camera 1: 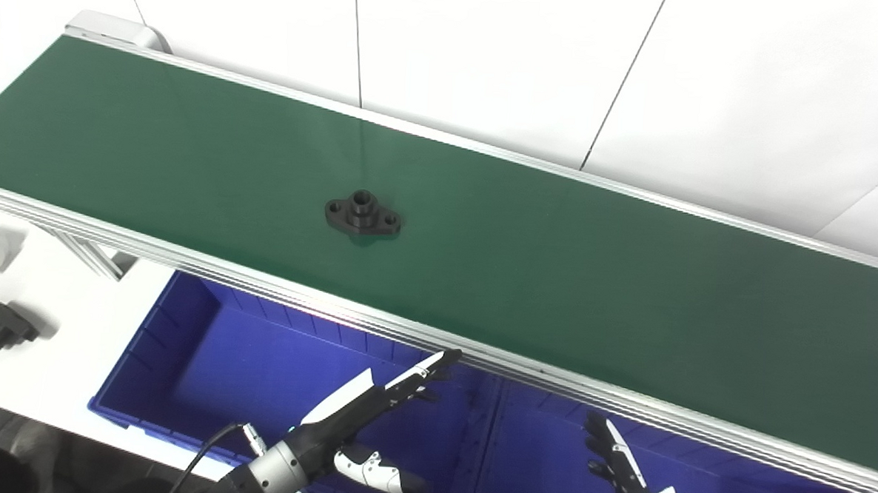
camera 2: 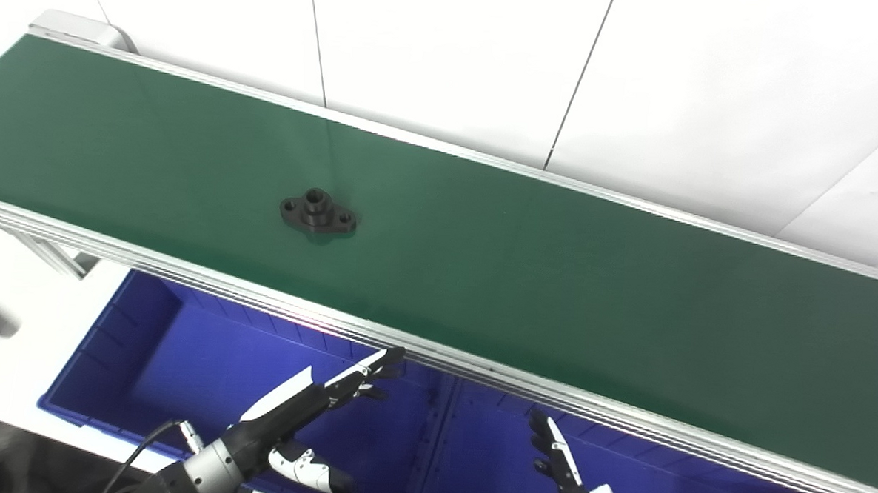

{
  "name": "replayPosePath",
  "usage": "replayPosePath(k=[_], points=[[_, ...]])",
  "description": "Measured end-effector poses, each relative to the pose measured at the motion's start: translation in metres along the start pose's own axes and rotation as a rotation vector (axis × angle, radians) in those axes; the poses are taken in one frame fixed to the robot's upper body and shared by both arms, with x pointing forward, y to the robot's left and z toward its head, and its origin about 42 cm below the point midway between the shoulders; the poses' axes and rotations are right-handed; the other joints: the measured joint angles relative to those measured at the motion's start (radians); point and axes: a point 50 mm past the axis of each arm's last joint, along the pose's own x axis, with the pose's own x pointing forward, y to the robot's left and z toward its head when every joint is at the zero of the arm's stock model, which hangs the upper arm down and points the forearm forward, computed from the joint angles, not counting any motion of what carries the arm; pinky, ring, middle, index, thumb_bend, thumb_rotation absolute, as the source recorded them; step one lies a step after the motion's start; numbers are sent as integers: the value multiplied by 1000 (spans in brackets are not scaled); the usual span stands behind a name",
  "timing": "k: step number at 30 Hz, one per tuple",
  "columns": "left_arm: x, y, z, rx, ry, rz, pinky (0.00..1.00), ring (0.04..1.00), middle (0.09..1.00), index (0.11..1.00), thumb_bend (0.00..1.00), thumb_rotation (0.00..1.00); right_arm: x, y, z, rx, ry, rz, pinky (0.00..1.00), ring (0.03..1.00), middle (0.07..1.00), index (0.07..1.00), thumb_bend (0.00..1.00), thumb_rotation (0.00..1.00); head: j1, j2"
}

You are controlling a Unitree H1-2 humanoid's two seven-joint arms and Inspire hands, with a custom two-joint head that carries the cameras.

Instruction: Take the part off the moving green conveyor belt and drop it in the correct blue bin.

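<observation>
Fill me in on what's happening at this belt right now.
A small black flanged part lies on the green conveyor belt, untouched. Both robot hands wait below the belt's near rail, over the blue bins: the left hand is open with fingers stretched toward the rail, the right hand open and lower. Neither holds anything yet.

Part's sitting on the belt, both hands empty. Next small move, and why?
Probably lift the left hand up over the near belt rail toward the black flanged part. It is open, over the blue bin below belt level, and nearer the part than the right hand, which is also open and low.
</observation>
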Motion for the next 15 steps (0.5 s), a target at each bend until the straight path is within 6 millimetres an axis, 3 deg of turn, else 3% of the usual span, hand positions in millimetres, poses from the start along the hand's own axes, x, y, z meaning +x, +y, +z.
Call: replayPosePath(k=[2,4,10,15], points=[[0,0,0,0,0,3,905,981,1000,1000,820,703,0,0,0,-1,-3,-4,821,891,912,930,696,490,-6,-5],[0,0,0,0,-1,3,860,958,1000,1000,819,697,0,0,1,-2,-14,-9,827,893,912,929,693,491,-12,-11],[1,-2,-2,-5,3,5,852,951,1000,1000,809,700,0,1,-3,0,-21,-13,816,884,902,920,707,488,-32,-17],[3,-2,-2,-4,1,4,902,977,1000,1000,815,704,0,0,0,45,-78,-46,810,871,898,905,727,408,-57,-12]])
